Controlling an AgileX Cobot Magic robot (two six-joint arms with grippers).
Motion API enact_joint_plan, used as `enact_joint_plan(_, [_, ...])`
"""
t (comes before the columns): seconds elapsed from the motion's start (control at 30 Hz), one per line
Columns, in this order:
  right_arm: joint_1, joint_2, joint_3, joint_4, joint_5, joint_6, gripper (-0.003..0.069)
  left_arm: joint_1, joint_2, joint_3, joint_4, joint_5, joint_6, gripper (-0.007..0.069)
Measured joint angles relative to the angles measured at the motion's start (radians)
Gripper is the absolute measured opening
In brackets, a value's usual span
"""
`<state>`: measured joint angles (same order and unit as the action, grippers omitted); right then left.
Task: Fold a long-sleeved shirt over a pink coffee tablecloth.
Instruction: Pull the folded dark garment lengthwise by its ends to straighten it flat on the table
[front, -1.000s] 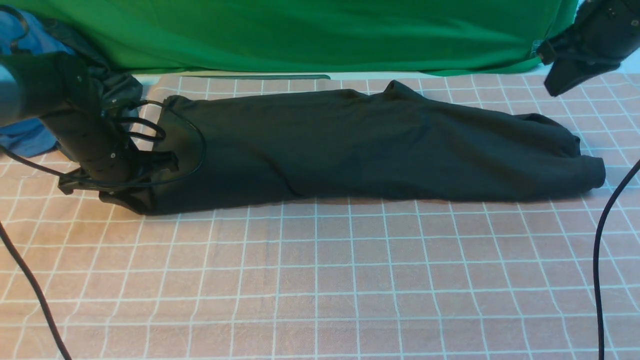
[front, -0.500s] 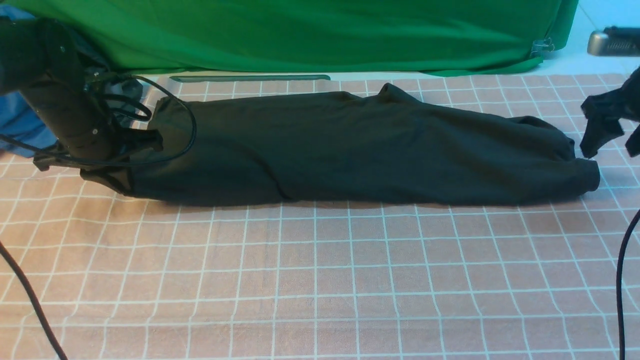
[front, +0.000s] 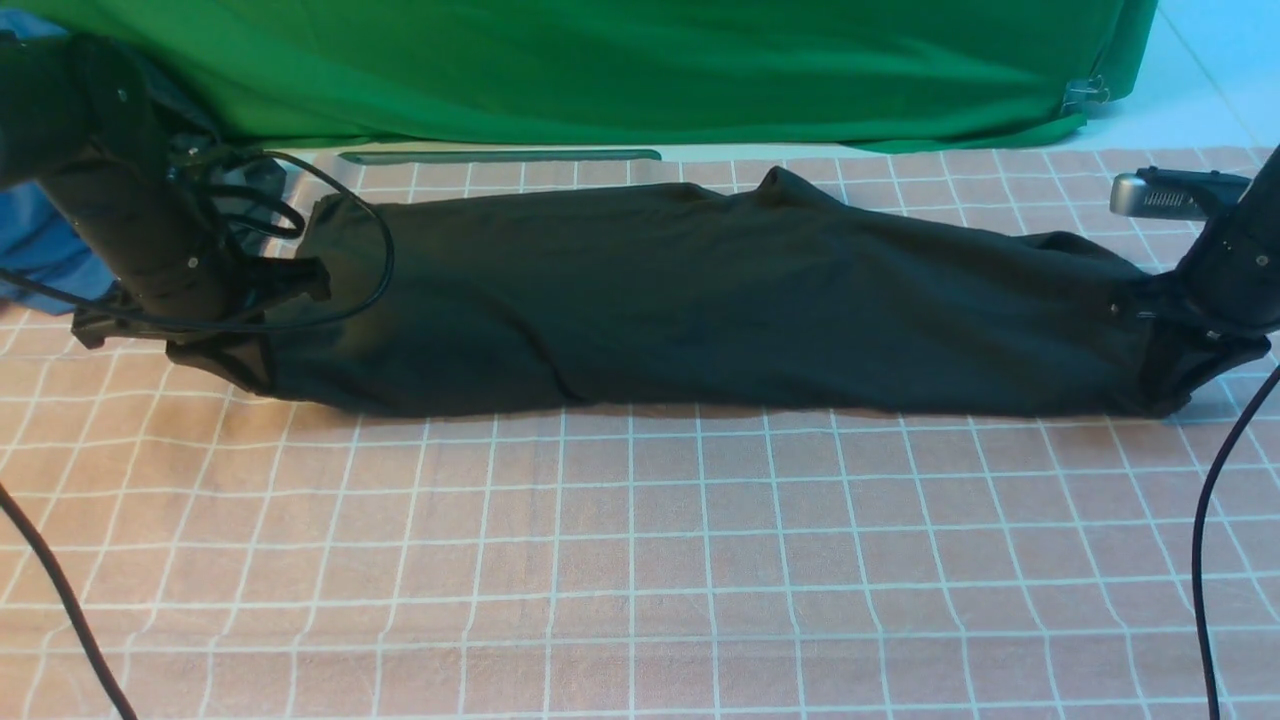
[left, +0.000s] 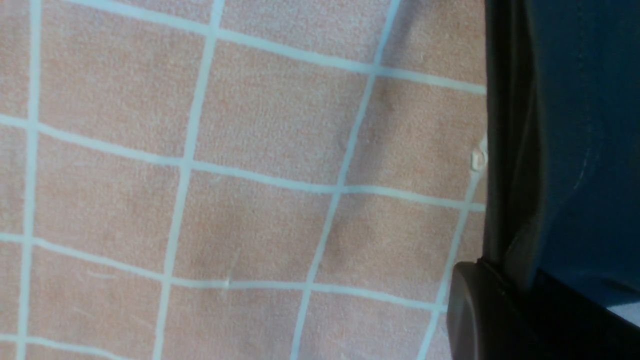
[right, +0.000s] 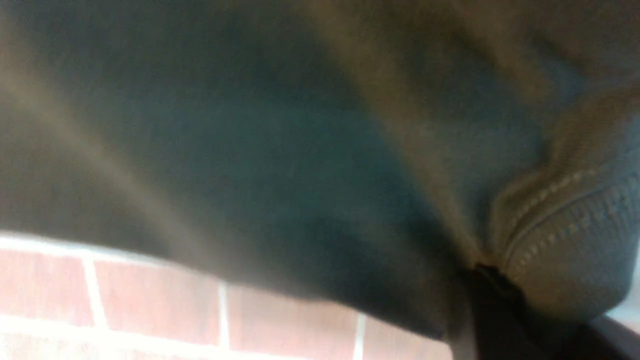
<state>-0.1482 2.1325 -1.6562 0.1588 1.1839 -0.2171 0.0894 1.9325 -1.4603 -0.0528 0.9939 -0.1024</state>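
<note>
The long-sleeved shirt lies as a long black band running left to right across the pink coffee tablecloth. My left gripper is shut on the shirt's left end, whose corner is drawn up under it. In the left wrist view one dark finger pinches the dark hem above the checked cloth. My right gripper is closing on the right end, where the fabric is bunched. The right wrist view shows the stitched hem gathered at the dark finger.
A bright green cloth hangs along the back edge. A blue garment lies at far left behind my left arm. Black cables trail over the cloth at both sides.
My right gripper came down from the upper right to the shirt's right end and is closing on it. The left gripper shifted slightly left with its end, and is still moving.
</note>
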Motion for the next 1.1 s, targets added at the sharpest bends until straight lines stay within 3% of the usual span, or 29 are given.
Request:
enact_joint_plan(0.37, [-0.003,-0.362,0.216,-0.024,0.02,0.003,0.007,0.0,-0.202,0.015,0.013,0.2,-0.014,0.0032])
enact_joint_plan(0.8, [-0.006,-0.642,0.643,-0.066,-0.036,0.003,0.008,0.0,-0.621,0.487,0.229,0.183,-0.182,0.0032])
enact_joint_plan(1.1, [-0.006,-0.649,0.718,-0.1,-0.073,0.003,0.0096,0.0,-0.77,0.658,0.261,0.155,-0.203,0.0032])
